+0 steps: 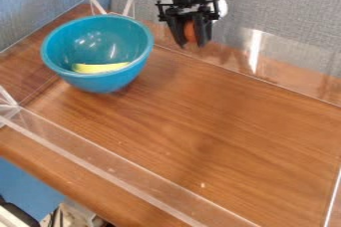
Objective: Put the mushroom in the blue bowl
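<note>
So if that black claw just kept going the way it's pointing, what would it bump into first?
The gripper points steeply down at the back of the wooden table, so it would most likely meet the tabletop right beneath it. The blue bowl sits off to its side, though depth is hard to judge.

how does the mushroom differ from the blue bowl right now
The mushroom is a small reddish-brown piece, while the blue bowl is turquoise, glossy and several times wider. The mushroom sits pinched in the gripper near the back of the table, while the blue bowl rests on the wood at the left. The mushroom is mostly hidden by the fingers; the blue bowl is in full view, with a flat yellow piece inside.
</note>
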`<state>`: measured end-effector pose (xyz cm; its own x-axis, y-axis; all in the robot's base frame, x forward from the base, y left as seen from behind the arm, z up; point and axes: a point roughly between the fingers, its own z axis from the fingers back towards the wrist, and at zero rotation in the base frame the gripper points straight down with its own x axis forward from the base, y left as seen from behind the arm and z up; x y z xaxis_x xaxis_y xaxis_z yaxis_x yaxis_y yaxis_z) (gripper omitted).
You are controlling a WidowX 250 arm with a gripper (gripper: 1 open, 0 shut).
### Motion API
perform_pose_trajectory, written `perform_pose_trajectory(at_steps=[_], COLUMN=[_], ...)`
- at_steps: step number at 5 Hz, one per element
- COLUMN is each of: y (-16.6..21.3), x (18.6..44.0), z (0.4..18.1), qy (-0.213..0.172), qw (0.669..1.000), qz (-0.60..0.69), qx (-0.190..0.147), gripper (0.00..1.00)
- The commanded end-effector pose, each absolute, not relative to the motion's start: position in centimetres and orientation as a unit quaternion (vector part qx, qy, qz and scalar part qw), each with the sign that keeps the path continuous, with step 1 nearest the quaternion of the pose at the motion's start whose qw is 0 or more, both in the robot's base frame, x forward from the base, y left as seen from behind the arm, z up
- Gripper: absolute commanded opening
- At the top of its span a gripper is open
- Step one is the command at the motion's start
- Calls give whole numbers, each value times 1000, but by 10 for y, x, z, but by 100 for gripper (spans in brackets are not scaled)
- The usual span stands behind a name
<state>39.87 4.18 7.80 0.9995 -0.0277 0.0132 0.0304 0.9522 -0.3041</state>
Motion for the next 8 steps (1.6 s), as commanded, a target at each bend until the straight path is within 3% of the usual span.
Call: perform_pose_trajectory(at_steps=[1,3,4,6,8], y=[47,39,29,56,116], x=[404,401,400,394,386], z=[121,118,127,176,196], qy=[-71,-80,-83,-108,-116], qw=[987,985,985,983,985], qz=[-18,-14,-15,-26,-14], qx=[-143,-150,-152,-148,-129], gripper=[0,0,0,0,0])
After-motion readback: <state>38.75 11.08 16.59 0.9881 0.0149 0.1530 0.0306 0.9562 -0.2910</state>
